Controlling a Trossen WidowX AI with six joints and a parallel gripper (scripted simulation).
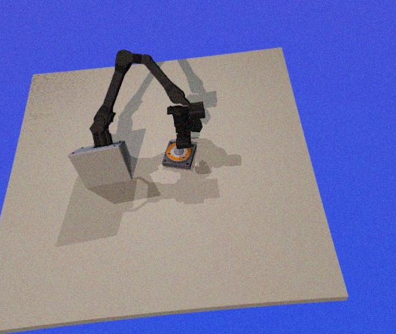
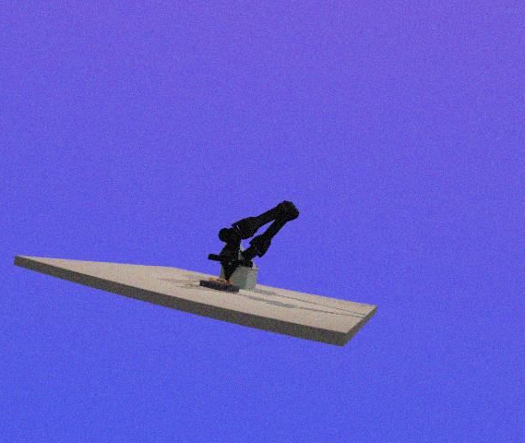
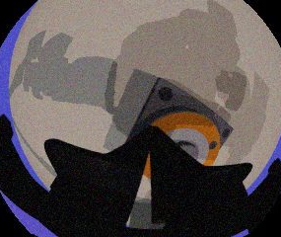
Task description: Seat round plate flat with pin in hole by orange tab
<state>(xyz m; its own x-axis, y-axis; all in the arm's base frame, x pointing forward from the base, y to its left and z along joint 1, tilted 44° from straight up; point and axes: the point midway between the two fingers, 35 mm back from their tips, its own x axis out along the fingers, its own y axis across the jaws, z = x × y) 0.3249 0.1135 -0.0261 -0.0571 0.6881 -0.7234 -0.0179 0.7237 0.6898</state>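
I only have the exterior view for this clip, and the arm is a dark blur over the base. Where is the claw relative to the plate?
Observer: In the top view the claw points straight down at the far rim of the round plate.
Reviewer: Is it gripping anything?
Observer: No. The wrist view shows its fingers shut together with nothing between them.
Reviewer: Is the plate visible past the claw?
Observer: Partly. An orange arc shows just beyond the fingertips, on the grey square base.
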